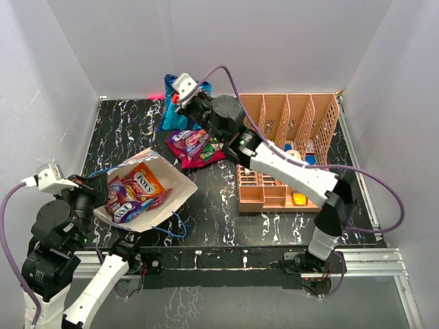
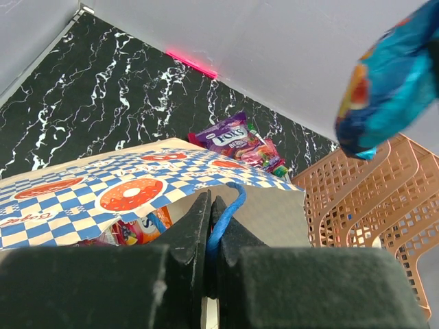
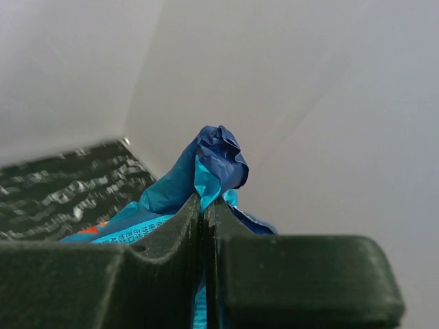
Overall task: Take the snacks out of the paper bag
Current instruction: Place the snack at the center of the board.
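The cream paper bag [image 1: 171, 184] stands upright at the near left, mouth up, with orange, pink and purple snack packets [image 1: 137, 190] inside. My left gripper [image 1: 96, 186] is shut on the bag's blue cord handle [image 2: 226, 212] at its left edge. My right gripper [image 1: 184, 103] is shut on a blue snack packet [image 1: 173, 108] and holds it at the far middle of the table, near the back wall; it also shows in the right wrist view [image 3: 206, 171]. A purple packet [image 1: 186, 142] and a red and green one [image 1: 209, 152] lie on the table beside it.
A peach slotted organizer [image 1: 288, 147] with small bottles and boxes stands at the right, under my right arm. The black marbled table [image 1: 219, 212] has white walls on three sides. A loose blue cord handle [image 1: 171, 228] trails in front of the bag.
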